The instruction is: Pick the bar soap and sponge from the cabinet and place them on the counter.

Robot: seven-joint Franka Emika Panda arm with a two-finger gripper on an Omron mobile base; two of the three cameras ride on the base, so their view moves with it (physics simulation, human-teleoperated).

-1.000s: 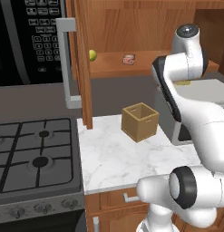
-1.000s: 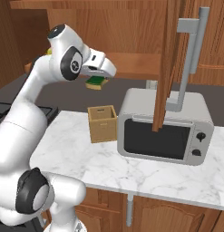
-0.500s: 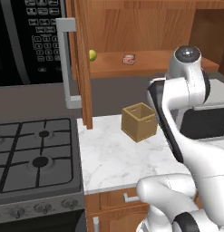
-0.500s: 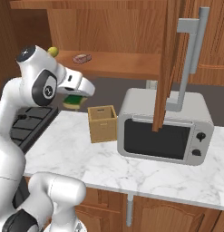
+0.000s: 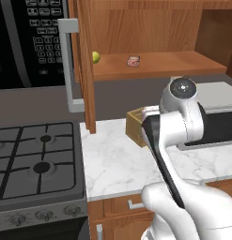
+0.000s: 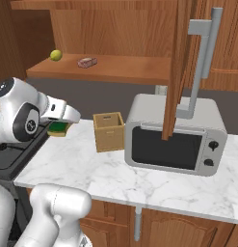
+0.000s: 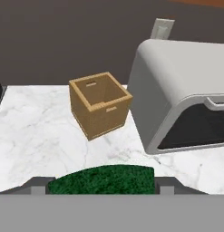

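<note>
Now the pincer [image 6: 60, 126], closed around the sponge [image 6: 58, 128], should go down slowly to the bare tabletop [image 6: 86, 166] near its left edge, beside the wooden box [image 6: 109, 131], then let go.

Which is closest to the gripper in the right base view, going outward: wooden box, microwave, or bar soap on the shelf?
From the gripper, which holds the sponge:
1. Wooden box, just to its right on the counter.
2. Bar soap, up on the cabinet shelf.
3. Microwave, far right.

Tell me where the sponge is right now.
The sponge sits in the gripper, held above the left end of the counter in the right base view, left of the wooden box; its green top fills the hand view's bottom.
</note>
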